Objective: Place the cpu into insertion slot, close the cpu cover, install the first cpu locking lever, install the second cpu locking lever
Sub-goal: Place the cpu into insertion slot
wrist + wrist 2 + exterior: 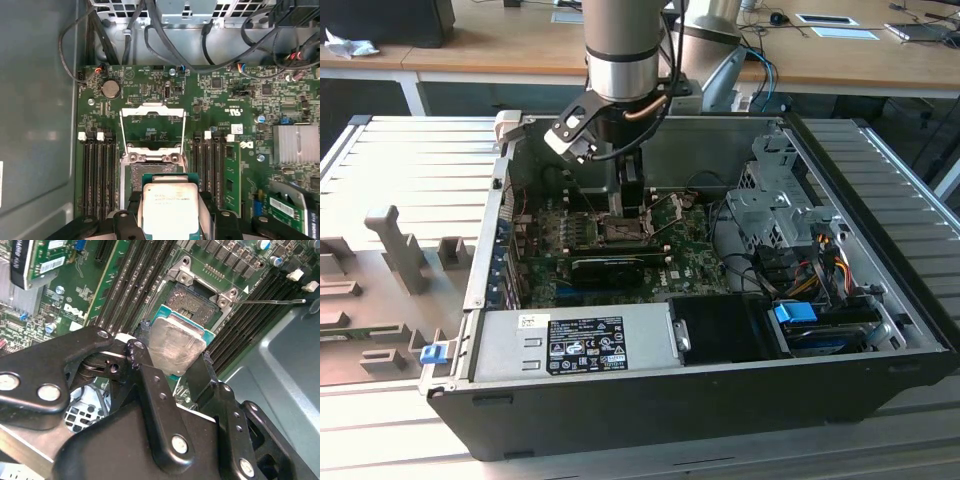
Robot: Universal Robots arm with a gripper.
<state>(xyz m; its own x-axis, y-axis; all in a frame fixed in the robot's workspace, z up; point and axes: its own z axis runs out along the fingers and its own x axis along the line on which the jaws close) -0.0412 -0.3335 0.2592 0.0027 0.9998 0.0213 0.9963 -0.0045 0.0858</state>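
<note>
My gripper is shut on the cpu, a flat square chip with a silvery top and a thin green rim, its black fingers pressing two opposite sides. The chip hangs over the near edge of the insertion slot, a dark pin field in a black frame; whether they touch cannot be told. The cpu cover stands swung open beyond the socket. A thin wire lever sticks out to one side. In the exterior view the gripper is low inside the open computer case, over the socket.
Black memory slots flank the socket on both sides. A finned heat sink and a green card lie nearby. The drive cage, bundled cables and the power supply crowd the case walls.
</note>
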